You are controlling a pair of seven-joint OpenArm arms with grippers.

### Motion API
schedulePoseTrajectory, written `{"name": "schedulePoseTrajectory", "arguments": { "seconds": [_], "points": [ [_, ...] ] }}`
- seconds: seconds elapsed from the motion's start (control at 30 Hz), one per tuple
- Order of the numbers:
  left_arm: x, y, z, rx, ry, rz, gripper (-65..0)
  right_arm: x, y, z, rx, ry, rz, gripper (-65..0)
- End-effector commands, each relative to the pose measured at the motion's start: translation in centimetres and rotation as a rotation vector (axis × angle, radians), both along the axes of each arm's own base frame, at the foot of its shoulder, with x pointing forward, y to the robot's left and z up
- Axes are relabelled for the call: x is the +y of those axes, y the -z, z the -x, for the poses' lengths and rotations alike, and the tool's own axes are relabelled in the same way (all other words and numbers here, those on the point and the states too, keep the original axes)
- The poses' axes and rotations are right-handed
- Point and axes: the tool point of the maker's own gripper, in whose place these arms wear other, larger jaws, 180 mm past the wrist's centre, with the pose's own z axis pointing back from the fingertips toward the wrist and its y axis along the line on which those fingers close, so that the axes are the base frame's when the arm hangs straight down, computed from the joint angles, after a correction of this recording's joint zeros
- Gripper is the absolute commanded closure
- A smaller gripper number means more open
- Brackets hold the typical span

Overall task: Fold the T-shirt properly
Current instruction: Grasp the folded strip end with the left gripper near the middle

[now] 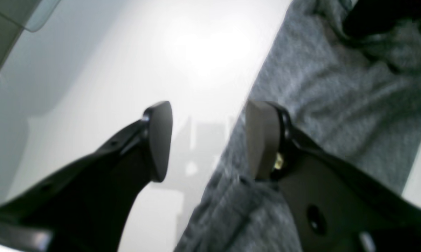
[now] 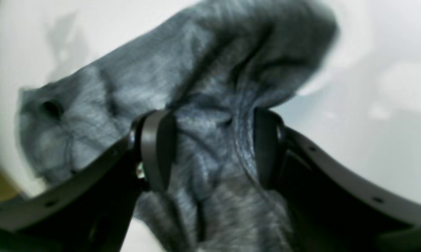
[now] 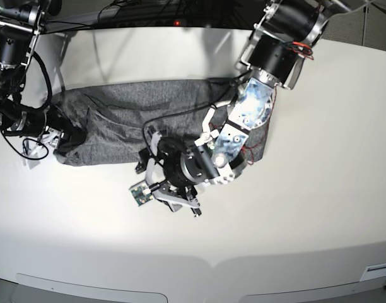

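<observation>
The charcoal-grey T-shirt (image 3: 130,113) lies spread and wrinkled across the far half of the white table. My left gripper (image 3: 183,205) hovers just in front of the shirt's near edge. In the left wrist view it (image 1: 210,140) is open and empty, with the shirt's edge (image 1: 336,98) running under its right finger. My right gripper (image 3: 65,137) is at the shirt's left end. In the right wrist view its jaws (image 2: 212,148) stand wide apart around a bunched fold of the fabric (image 2: 196,70).
The white table (image 3: 306,208) reaches to a curved front edge (image 3: 212,262). Black cables (image 3: 136,9) lie along the back edge. My left arm's forearm (image 3: 243,120) crosses above the shirt's right part.
</observation>
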Motion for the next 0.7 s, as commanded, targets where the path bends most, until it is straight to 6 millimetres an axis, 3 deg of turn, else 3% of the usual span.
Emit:
{"name": "schedulePoseTrajectory", "arguments": {
  "seconds": [0.0,0.1,0.13,0.3,0.5,0.67],
  "points": [
    [-0.8,-2.6,-0.7,-0.049,0.004,0.048,-33.0,-0.6,0.3,1.0,0.056,-0.023,0.023,-35.6],
    [-0.4,-2.7,0.1,0.001,-0.002,0.027,-32.8,-0.5,0.1,0.9,0.052,-0.023,0.014,-34.8],
    [-0.2,-2.7,0.4,0.021,-0.002,0.020,-32.8,-0.5,0.1,0.9,0.052,-0.023,0.014,-31.4],
    [2.7,-1.5,1.2,0.061,-0.058,-0.027,-31.9,-0.4,0.1,0.9,0.048,-0.022,0.010,-1.7],
    [9.2,-0.6,1.8,0.045,-0.199,-0.122,-31.9,1.0,-1.6,-0.3,-0.006,-0.024,-0.080,0.0],
    [13.7,0.4,3.7,0.094,-0.328,-0.202,-31.9,3.3,-5.1,-1.1,-0.077,-0.108,-0.168,0.0]
  ]
}}
